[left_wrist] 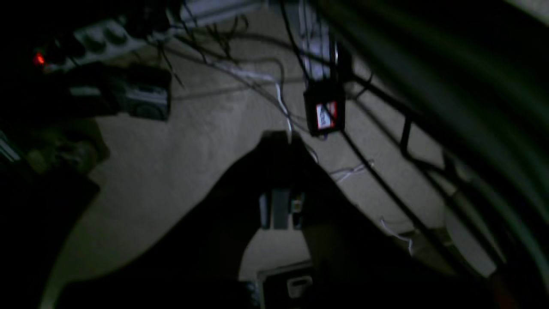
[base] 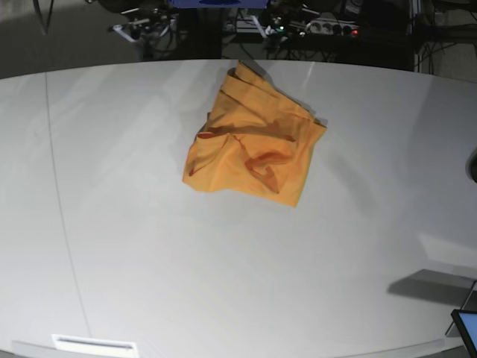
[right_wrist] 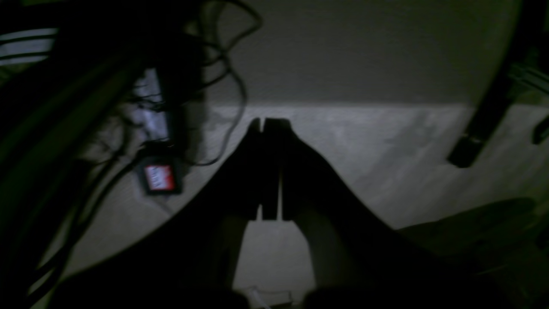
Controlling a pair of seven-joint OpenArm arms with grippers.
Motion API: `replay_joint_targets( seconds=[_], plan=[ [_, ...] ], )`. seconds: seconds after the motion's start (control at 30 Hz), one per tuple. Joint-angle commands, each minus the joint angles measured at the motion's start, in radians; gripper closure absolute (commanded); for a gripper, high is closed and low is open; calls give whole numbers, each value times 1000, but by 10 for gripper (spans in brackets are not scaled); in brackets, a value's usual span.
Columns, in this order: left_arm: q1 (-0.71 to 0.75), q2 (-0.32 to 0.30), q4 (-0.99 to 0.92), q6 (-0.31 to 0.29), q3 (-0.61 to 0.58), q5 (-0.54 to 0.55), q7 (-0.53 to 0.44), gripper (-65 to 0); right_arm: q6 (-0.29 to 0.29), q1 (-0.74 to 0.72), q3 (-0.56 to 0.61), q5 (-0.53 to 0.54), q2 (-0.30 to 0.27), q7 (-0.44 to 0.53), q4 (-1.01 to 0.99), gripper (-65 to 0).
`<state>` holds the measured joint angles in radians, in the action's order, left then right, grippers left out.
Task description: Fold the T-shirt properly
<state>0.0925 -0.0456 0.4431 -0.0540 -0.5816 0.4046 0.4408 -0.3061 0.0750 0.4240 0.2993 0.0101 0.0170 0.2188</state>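
Left gripper (left_wrist: 281,180) and right gripper (right_wrist: 270,167): both jaws shut, empty, aimed at dim floor w/ cables, likely parked off the table (base: 112,224). T-shirt (base: 253,145) lies crumpled at the table's far centre, unfolded. Arms at top edge of base view; wrist views too dark for detail.

The T-shirt (base: 253,145) was plain orange-yellow, unprinted, its creases shading to a darker rust. The table (base: 149,268) under it was pale grey-white — one thin dark line ran down its left side. Both grippers (left_wrist: 281,141) (right_wrist: 270,124) showed only as black silhouettes. A small black box (left_wrist: 324,113) carried a red-and-white label, and a red light (left_wrist: 39,59) glowed on a grey power strip (left_wrist: 98,43).
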Motion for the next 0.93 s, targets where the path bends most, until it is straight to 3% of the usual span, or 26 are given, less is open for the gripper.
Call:
replay_joint_targets(
  seconds=[0.0, 0.1, 0.27, 0.9],
  plan=[
    [6, -4, 1, 1, -1, -3, 6, 0, -8, 6, 2, -1, -2, 36, -3, 0],
    [-4, -4, 3, 1, -2, -3, 6, 0, -8, 12, -1, -1, 0, 113, -5, 0],
    [-9, -3, 3, 1, -2, -3, 6, 0, -8, 1, -1, 1, -3, 162, -69, -1],
    [-27, 3, 4, 1, -4, -5, 6, 0, -8, -24, 5, 1, -3, 168, -81, -1]
  ],
)
